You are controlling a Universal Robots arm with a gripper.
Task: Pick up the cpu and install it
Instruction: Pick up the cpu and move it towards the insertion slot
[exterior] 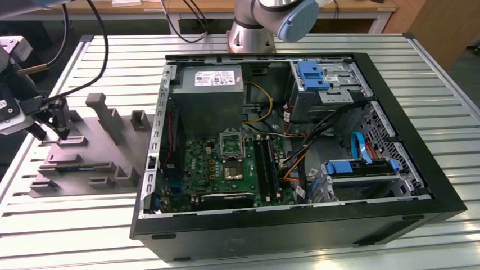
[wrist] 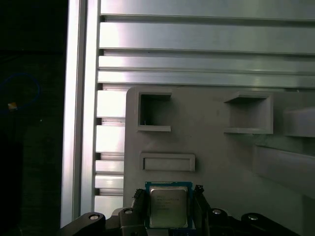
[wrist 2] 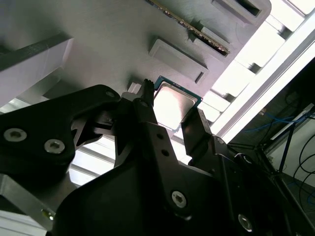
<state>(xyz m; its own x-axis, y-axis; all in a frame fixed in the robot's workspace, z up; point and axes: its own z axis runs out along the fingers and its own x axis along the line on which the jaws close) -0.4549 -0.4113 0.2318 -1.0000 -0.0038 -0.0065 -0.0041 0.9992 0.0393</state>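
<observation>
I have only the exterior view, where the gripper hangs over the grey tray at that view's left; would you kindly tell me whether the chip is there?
Observer: Yes. In both wrist views the chip sits right at the tip of the gripper, with the grey tray behind it.
Operator: Thank you. Which side of it faces the cameras?
Observer: Its pale metal top, with a thin green rim around it.
Operator: Is anything on the tray close to it?
Observer: In the first wrist view a shallow rectangular frame, moulded into the tray, lies just beyond the chip. The chip is gripped.
</observation>
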